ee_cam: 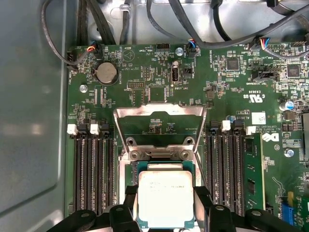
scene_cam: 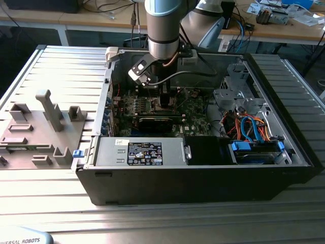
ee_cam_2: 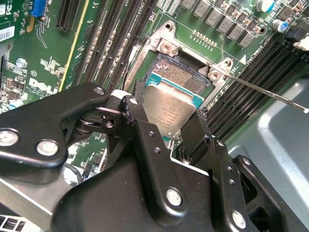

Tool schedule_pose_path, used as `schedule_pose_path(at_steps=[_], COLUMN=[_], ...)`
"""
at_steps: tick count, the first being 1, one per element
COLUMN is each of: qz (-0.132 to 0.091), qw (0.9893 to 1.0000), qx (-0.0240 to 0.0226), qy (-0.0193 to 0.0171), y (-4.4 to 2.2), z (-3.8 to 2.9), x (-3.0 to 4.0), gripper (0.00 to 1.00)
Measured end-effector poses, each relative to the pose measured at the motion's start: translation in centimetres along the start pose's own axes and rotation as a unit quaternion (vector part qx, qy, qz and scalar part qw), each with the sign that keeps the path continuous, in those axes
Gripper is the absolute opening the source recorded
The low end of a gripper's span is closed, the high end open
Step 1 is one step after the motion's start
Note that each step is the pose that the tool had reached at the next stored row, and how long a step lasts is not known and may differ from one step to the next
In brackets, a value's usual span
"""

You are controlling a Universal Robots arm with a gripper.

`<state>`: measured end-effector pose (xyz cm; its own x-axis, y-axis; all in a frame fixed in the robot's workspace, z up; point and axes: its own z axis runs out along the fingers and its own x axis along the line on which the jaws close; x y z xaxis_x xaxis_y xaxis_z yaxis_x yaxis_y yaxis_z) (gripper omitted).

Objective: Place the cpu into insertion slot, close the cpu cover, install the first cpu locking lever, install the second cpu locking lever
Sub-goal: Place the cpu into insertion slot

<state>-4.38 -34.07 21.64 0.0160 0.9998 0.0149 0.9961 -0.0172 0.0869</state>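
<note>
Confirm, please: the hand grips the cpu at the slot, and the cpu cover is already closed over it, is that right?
Not quite: the cpu cover is open, swung back from the slot, as the first wrist view shows. The hand does grip the cpu at the slot.

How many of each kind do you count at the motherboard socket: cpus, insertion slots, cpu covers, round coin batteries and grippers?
cpu, held between the gripper's fingers: 1
insertion slot: 1
cpu cover, open: 1
coin battery: 1
gripper: 1
Total: 5
</note>
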Motion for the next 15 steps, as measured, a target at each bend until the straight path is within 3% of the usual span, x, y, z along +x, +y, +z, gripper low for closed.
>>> schedule_pose_path(at_steps=[5, 15], qz=[-0.002, -0.007], qw=[1.0, 1.0], qx=[0.0, 0.0], qy=[0.0002, -0.0053], y=[-0.04, -0.52], z=[0.14, 0.85], x=[0.07, 0.21], gripper=[0.54, 0.54])
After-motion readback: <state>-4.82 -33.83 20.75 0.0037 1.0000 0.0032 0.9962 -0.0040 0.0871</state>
